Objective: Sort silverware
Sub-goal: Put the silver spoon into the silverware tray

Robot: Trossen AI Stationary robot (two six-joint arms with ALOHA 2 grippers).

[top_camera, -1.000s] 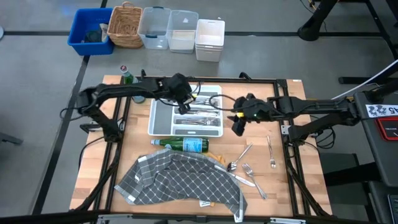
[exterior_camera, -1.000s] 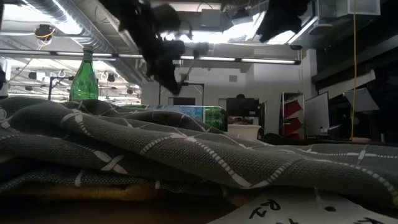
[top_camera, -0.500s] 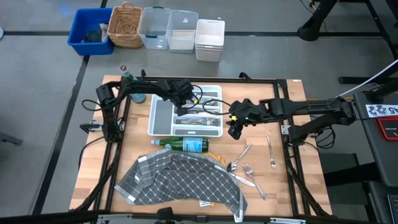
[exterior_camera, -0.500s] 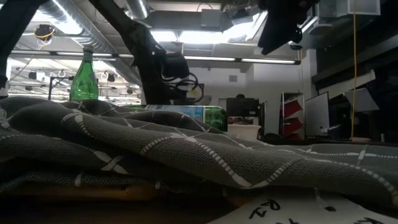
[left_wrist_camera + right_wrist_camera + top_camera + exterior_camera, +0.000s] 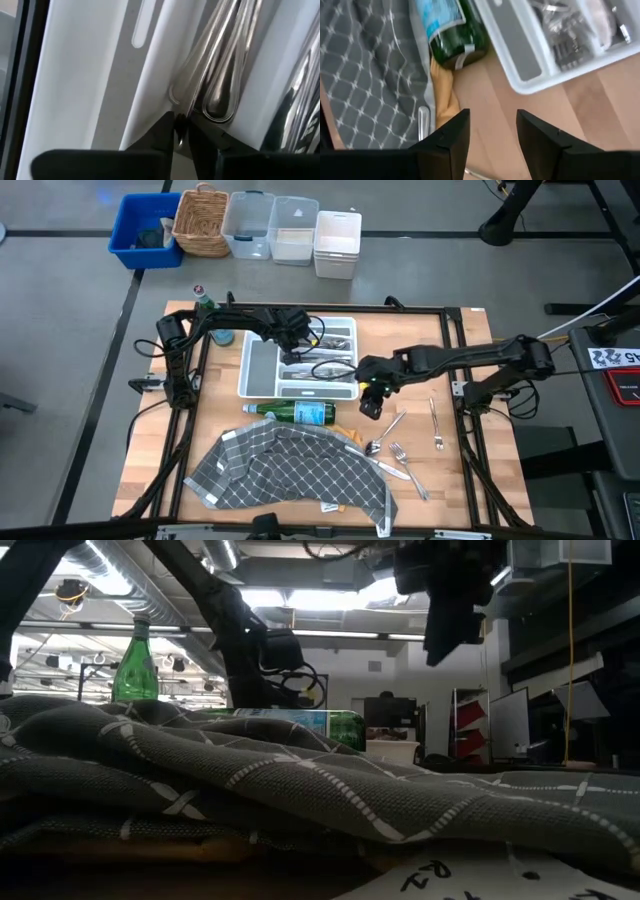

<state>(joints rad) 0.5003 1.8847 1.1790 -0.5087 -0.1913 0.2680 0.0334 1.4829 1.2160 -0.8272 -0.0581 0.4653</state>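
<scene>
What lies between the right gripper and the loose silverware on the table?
In the high view, only bare wooden table lies between the open right gripper and the loose silverware.

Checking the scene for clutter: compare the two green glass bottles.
The upright green glass bottle stands at the table's far left corner; the lying green glass bottle rests on its side between the white compartmented tray and grey checked cloth, showing a blue label. Both are green glass.

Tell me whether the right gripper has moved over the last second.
Yes. In the high view the right gripper has swung from beside the white tray's right edge down toward its near right corner, closer to the loose silverware on the table.
</scene>
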